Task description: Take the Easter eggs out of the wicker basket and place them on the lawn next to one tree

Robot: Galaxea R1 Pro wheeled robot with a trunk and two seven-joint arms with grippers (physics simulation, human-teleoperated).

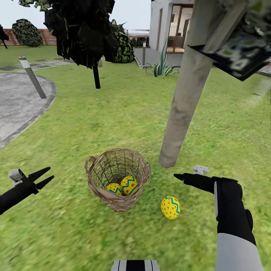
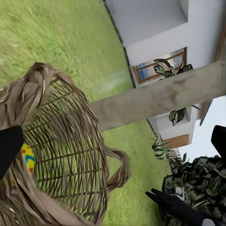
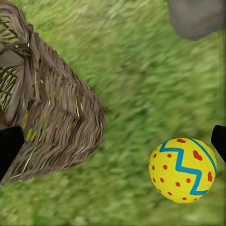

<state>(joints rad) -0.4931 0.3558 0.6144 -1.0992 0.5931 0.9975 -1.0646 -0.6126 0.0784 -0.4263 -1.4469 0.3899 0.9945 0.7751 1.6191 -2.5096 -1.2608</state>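
Observation:
The wicker basket (image 1: 117, 178) stands on the lawn (image 1: 94, 124) in front of me. Two Easter eggs (image 1: 129, 184) (image 1: 114, 188) lie inside it. A third egg (image 1: 170, 207) (image 3: 182, 169) rests on the grass right of the basket, near the foot of the tree (image 1: 184, 98). My left gripper (image 1: 43, 177) hovers open to the left of the basket, its fingers spread and holding nothing. My right gripper (image 1: 180, 176) is open above the grass between the trunk base and the loose egg. In the right wrist view its dark fingers (image 3: 9, 150) stand wide apart, over the egg and the basket wall (image 3: 56, 127).
A grey paved path (image 1: 19, 101) with a short bollard (image 1: 33, 77) curves at the left. A thin black-trunked tree (image 1: 96, 75) stands behind the basket. Further back are a house (image 1: 169, 30), a spiky plant (image 1: 162, 67) and a round bush (image 1: 27, 33). Blocky leaves (image 1: 241, 52) hang at the upper right.

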